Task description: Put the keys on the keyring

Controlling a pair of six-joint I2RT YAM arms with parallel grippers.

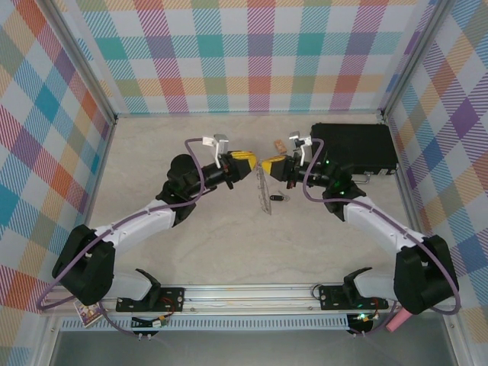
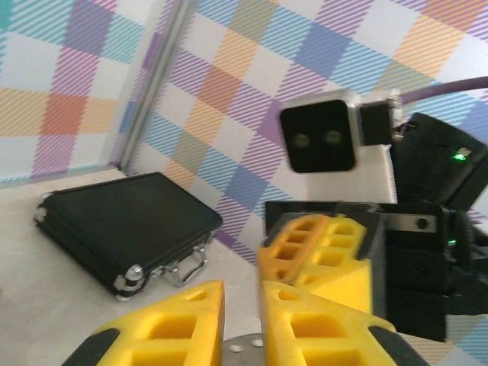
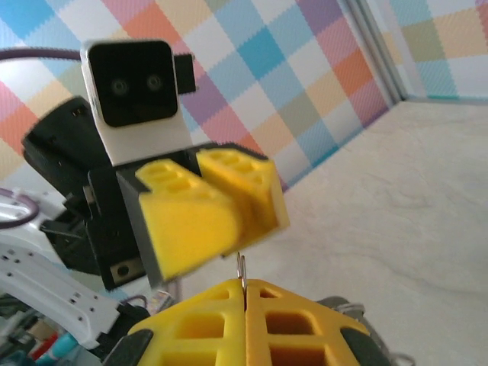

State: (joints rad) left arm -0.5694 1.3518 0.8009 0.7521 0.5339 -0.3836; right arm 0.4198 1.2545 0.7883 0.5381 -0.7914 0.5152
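1. Jaws of the right gripper (image 3: pixel 245 293), bottom centre of its wrist view, are clenched on the thin top edge of the large flat grey keyring (image 1: pixel 264 192), which hangs edge-on mid-frame overhead.
2. The left gripper (image 2: pixel 242 320) faces it nose to nose, jaws parted by a narrow gap and grasping nothing visible.
3. The tiny key with a black plastic head (image 1: pixel 280 198) sits just beside the ring's lower end; whether it hangs there or lies on the table is unclear.
4. Done well, the right grip likely holds the ring rigid while the left pinches the key by its head.
5. A black rectangular case (image 1: pixel 354 146) lies upper right.
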